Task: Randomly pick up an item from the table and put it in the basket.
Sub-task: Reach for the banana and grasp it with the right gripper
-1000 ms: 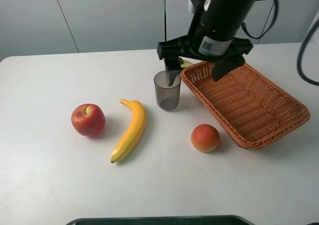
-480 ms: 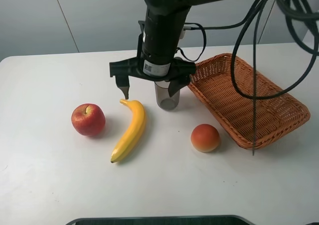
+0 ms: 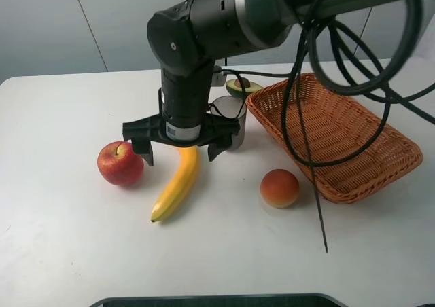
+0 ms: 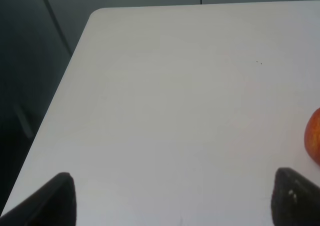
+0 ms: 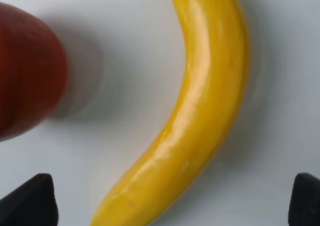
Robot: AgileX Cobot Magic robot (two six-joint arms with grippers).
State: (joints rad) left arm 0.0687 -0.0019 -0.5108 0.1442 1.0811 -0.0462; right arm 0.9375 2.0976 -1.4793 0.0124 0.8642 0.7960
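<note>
The yellow banana (image 3: pixel 175 185) lies on the white table (image 3: pixel 68 246) between a red apple (image 3: pixel 120 163) and an orange-red fruit (image 3: pixel 279 188). My right gripper (image 3: pixel 180 151) has reached across and hangs open just above the banana's upper end, one finger on each side of it. In the right wrist view the banana (image 5: pixel 200 111) fills the space between the two spread fingertips of the gripper (image 5: pixel 165 201). The wicker basket (image 3: pixel 380 181) stands at the right, with nothing in it. My left gripper (image 4: pixel 177 206) is open over bare table; it does not show in the exterior view.
A grey translucent cup (image 3: pixel 230 117) stands just behind the right gripper, beside the basket's left corner. An avocado half (image 3: pixel 239 86) lies behind the cup. The apple (image 5: pixel 25 71) is close to the gripper's left finger. Black cables hang over the basket.
My right arm swung left from above the basket's corner, past the cup, and came down over the banana's upper end. The gripper stayed open. The fruits have not moved.
</note>
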